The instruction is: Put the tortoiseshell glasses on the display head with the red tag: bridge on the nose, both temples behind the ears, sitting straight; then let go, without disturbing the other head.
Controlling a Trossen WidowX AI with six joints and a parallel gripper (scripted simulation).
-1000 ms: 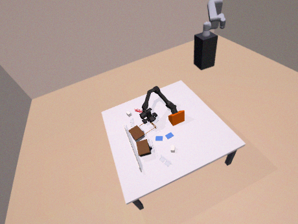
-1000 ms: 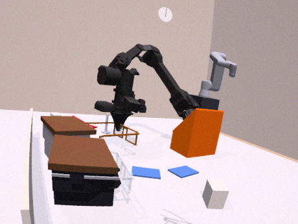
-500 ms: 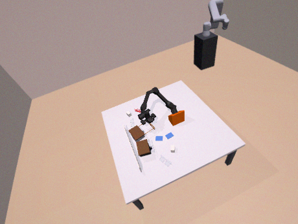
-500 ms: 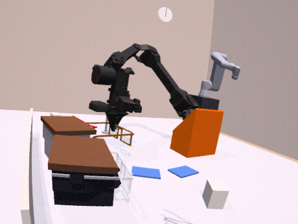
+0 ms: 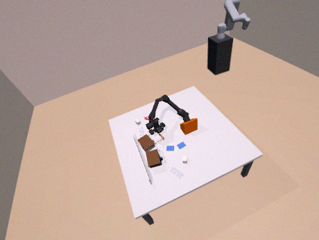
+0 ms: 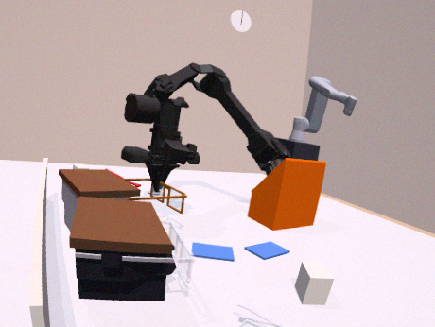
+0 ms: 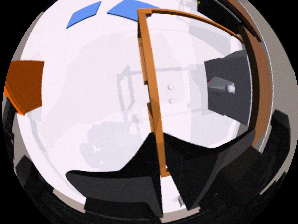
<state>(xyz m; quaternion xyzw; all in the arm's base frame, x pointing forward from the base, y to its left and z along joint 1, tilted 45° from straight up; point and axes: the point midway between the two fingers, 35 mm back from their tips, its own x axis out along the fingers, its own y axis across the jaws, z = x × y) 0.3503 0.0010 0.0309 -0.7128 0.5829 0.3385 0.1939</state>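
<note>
My gripper (image 6: 157, 190) (image 7: 154, 136) is shut on the front of the tortoiseshell glasses (image 5: 162, 137) (image 6: 184, 196) (image 7: 148, 65). They are off the table, in front of the far, grey head (image 5: 145, 142) (image 6: 70, 203) (image 7: 225, 105), with open temples pointing toward it. One temple's end is near its brown top in the wrist view; the other temple is hidden there by the fingers. The lens frame is clear of the nose. The near, black head (image 5: 153, 159) (image 6: 123, 284) stands beside it, with clear glasses (image 6: 189, 259) at its face. I cannot make out the red tag.
An orange block (image 5: 189, 126) (image 6: 295, 194) (image 7: 29, 85) stands by the arm's base. Two blue pads (image 6: 213, 251) (image 6: 267, 249) and a pale cube (image 5: 185, 159) (image 6: 316, 283) lie on the table. A long low panel (image 5: 143, 161) runs behind the heads. A red item (image 5: 146, 118) is beyond the far head.
</note>
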